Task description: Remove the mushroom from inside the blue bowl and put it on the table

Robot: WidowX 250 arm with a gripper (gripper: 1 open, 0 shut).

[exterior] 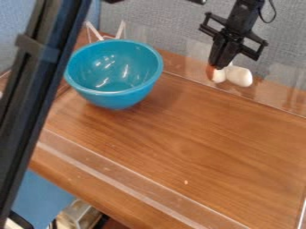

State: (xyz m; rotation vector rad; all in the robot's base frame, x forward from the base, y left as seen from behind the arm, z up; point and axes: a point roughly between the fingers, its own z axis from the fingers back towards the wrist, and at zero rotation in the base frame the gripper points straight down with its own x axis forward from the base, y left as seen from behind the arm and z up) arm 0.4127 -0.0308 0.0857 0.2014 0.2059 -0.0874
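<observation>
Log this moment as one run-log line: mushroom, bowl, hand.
mushroom: held above table, far right edge | blue bowl: holds no mushroom | hand: shut on mushroom

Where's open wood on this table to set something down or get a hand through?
The widest bare patch is the table middle and front, between the blue bowl and the near clear wall. Wood between bowl and mushroom is also free. The far right corner is crowded: gripper holding the mushroom, right by the back wall.
</observation>
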